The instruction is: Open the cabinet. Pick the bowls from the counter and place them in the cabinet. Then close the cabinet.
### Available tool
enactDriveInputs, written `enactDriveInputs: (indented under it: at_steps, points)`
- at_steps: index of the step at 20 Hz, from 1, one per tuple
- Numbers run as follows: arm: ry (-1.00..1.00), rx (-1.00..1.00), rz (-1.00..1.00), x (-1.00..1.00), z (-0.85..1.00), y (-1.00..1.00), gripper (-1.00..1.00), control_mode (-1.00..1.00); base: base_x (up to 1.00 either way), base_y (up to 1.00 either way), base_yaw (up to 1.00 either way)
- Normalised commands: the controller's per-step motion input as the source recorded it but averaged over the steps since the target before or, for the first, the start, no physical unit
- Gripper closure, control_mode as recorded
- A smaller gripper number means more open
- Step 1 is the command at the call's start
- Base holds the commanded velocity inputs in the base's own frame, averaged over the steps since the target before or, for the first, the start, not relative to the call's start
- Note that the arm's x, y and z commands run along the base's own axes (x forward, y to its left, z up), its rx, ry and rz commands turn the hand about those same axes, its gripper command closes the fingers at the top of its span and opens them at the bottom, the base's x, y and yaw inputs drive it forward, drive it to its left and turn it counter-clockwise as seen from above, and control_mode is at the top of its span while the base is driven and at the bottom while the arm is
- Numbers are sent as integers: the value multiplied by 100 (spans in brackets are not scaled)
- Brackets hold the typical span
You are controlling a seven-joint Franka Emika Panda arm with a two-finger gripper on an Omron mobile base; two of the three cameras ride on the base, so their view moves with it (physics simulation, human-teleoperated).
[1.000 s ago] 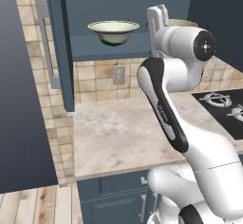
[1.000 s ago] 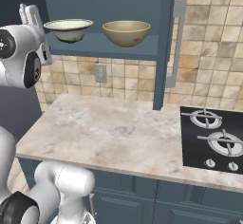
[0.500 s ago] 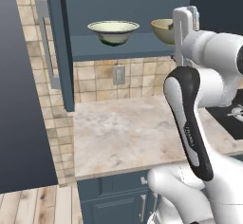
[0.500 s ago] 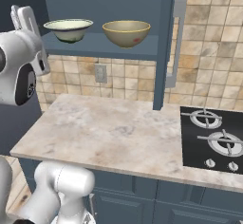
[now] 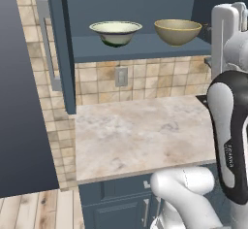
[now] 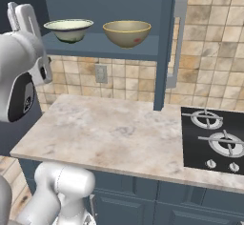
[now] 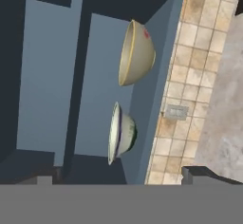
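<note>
Tiled kitchen wall [image 6: 209, 52] is being shown behind a marbled table [image 5: 140, 136], which is lying bare, with a black stovetop [image 6: 214, 140] at its right. Above it, the cabinet [image 5: 145, 0] is being held open, both doors swung wide. Two bowls are being carried side by side on its shelf [image 6: 105, 45]: a pale cream-green bowl [image 5: 116, 32] on the left and a mustard bowl [image 5: 177, 31] on the right, near each other but apart. The hand [image 7: 121, 178] is being kept spread and empty, its fingertips [image 7: 199, 174] facing the shelf.
</note>
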Motion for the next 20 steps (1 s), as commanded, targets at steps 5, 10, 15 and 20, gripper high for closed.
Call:
enactDriveInputs:
  at_steps: [5,10,15,20]
  points:
    - [22,0,0,-62,10,-37,-100,-100,0,0,0]
    - [-4,0,0,-93,-2,-41,-100,-100,0,0,0]
    - [-9,0,0,-90,-4,-41,-100,-100,0,0,0]
    - [0,0,0,-48,0,-33,-100,-100,0,0,0]
